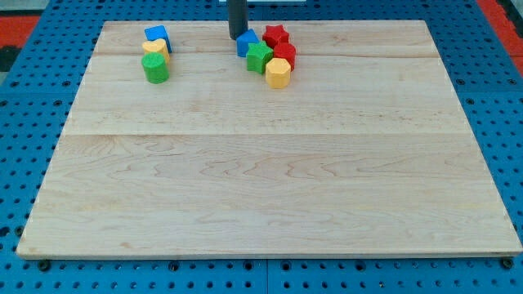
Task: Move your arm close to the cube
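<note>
A blue cube point(157, 36) sits near the board's top left, with a yellow block point(154, 49) and a green cylinder point(155, 69) just below it. My tip point(237, 36) is at the top middle, touching the left side of a second blue block point(246, 43). That block heads a cluster with a green star point(259, 57), a red star point(276, 36), a red block point(285, 54) and a yellow hexagonal block point(278, 73). The blue cube lies well to the left of my tip.
The wooden board point(270, 163) rests on a blue perforated table point(507, 122). Both block groups lie close to the board's top edge.
</note>
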